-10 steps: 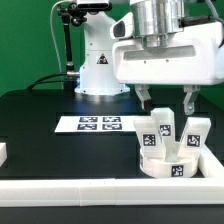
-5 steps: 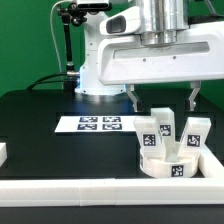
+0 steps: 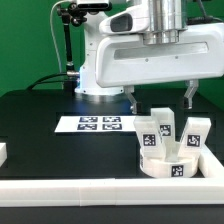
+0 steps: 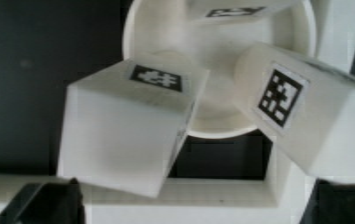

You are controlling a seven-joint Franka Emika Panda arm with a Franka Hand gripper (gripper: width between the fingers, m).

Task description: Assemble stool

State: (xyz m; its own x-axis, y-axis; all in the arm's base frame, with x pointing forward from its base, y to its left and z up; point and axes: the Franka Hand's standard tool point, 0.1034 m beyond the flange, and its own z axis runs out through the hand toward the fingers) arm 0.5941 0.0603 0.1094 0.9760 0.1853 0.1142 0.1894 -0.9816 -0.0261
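Exterior view is showing the stool sitting near the front edge of the black table, toward the exterior view's right, tucked into the corner where the front border rail is meeting the shorter rail running back along that side. Its round seat is lying low against the front rail, with a tag facing the camera. Three blocky legs are standing up from the seat: one leg toward the exterior view's left, one in the middle and another leg toward the exterior view's right, each showing black-and-white tags. They are leaning slightly apart at the top.

Wrist view is looking down on the same parts: the three legs are filling the picture, splaying outward, with the ring-like seat visible behind them.

Above the stool, the gripper is hovering with its two fingers spread wide apart, gripping nothing and touching none of the legs. The white arm is rising behind it.

Farther back on the table, toward the middle, the marker board is lying flat. At the exterior view's left edge, a small white block is resting on the table, well apart from the stool.
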